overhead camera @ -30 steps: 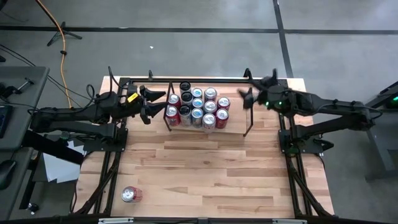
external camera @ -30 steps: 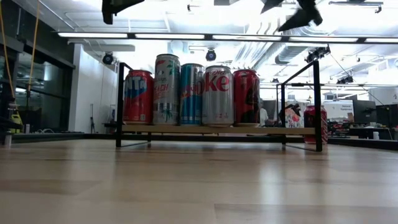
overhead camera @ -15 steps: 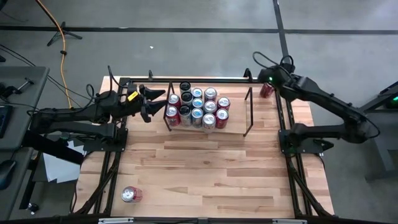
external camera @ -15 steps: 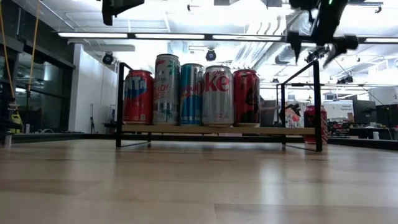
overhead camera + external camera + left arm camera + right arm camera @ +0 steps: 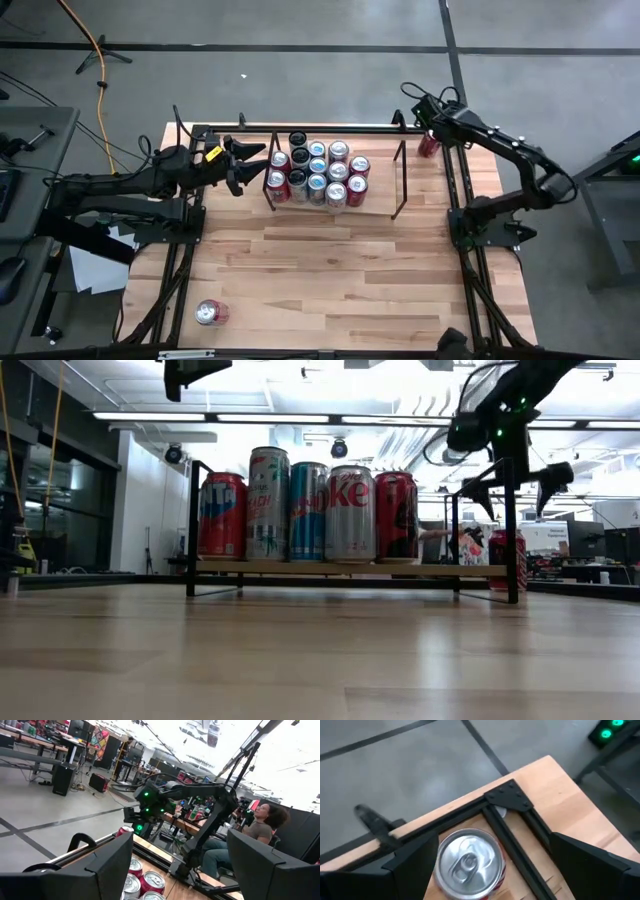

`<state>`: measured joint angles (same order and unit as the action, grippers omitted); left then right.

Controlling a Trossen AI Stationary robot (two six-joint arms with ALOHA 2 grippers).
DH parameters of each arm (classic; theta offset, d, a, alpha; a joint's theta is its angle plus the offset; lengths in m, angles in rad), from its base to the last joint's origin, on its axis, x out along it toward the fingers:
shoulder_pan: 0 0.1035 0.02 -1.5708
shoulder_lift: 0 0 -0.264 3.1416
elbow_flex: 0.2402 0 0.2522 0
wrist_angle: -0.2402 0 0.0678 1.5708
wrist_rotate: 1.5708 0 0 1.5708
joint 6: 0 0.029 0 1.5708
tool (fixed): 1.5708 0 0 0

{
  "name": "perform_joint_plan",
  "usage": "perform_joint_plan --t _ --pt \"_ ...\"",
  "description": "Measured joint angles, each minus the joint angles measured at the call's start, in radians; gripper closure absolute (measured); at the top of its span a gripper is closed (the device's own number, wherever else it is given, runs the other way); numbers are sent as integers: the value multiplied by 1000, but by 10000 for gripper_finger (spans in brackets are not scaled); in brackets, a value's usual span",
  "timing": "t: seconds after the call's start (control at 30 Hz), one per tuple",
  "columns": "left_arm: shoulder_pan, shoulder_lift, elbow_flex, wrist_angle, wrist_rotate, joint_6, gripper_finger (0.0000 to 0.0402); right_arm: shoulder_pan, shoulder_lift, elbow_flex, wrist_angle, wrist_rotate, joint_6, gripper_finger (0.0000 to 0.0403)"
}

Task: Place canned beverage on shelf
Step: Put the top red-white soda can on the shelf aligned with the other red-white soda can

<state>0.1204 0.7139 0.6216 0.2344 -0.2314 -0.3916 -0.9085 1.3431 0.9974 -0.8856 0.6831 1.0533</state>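
A red canned beverage (image 5: 428, 146) (image 5: 505, 558) stands upright on the table's far right corner, silver top (image 5: 468, 862) up. My right gripper (image 5: 428, 122) (image 5: 512, 480) (image 5: 492, 847) hangs open just above it, tipped downward, one finger on either side of the can and clear of it. The shelf (image 5: 385, 195) (image 5: 460, 570) stands at the far middle, with several cans (image 5: 316, 172) upright on its left two thirds. My left gripper (image 5: 252, 165) (image 5: 180, 870) waits open, level, beside the shelf's left end.
Another red can (image 5: 208, 312) stands upright near the table's front left. A black rail frame (image 5: 512, 800) edges the table and passes close by the corner can. A person (image 5: 262, 820) sits beyond the table's right side. The shelf's right third is bare.
My right gripper has swung from above the shelf's right end toward the table's far right corner, sunk and tipped downward over the red can, rolling as it went. It has stayed open. The can has not moved.
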Motion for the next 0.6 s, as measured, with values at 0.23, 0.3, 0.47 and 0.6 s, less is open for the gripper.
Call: perform_joint_plan --t 0.23,0.3,0.47,0.6 --pt "0 0 0 0 0 1 126 -1 71 0 20 -3 73 36" --pt "0 0 0 0 0 1 126 -1 91 0 17 -3 76 36" --pt "0 0 0 2 0 1 126 -2 146 0 34 -7 135 36" --pt "0 0 0 3 0 1 126 -12 199 0 93 -73 110 36"
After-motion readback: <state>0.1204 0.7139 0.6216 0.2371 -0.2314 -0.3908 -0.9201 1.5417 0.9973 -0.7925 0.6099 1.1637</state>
